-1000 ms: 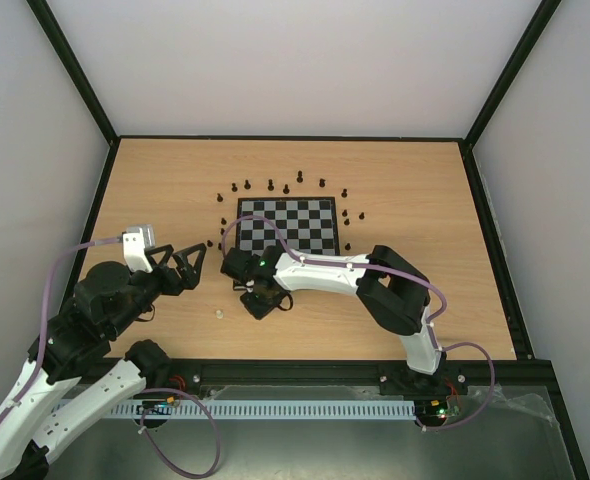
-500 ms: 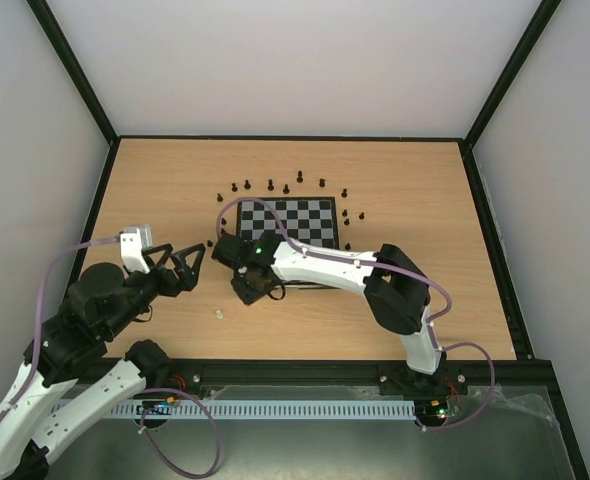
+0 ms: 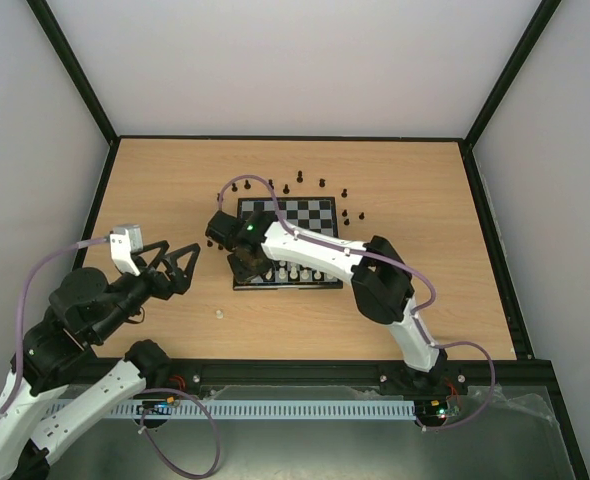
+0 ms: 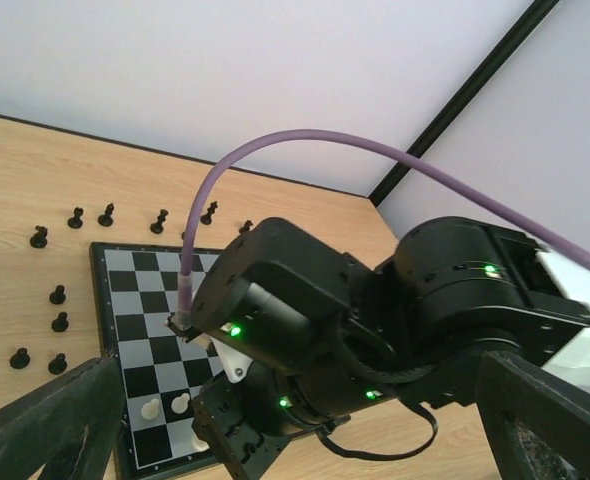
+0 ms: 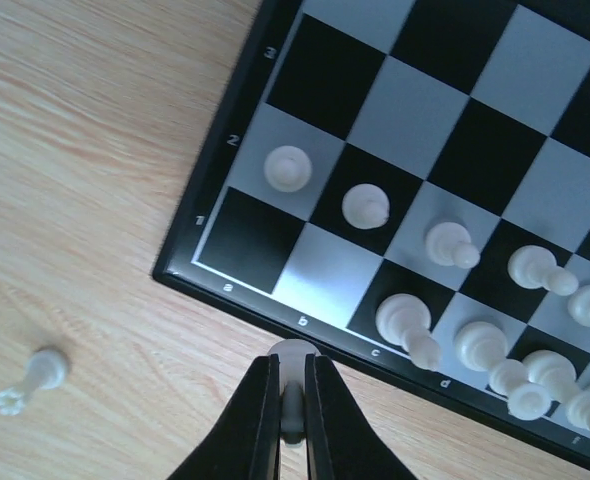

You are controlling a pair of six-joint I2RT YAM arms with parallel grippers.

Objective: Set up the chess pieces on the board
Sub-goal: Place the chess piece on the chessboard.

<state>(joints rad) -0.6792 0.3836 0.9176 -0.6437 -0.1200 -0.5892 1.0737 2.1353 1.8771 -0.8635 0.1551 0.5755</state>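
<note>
White chess piece (image 5: 293,353) tight in right tool (image 5: 291,378), plain only from wrist camera; left tool (image 3: 183,249) spread wide.

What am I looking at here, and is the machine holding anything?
Two robot arms are bolted to a wooden table. One picture looks down from above; the other two come from small cameras on the arms' wrists. A small chessboard lies on the table, with white pieces standing on its near rows and black pieces scattered around it. The right arm's fingers pinch one white piece by the board's corner. The left arm's fingers are spread open, holding nothing. A stray white piece lies loose on the wood.
</note>
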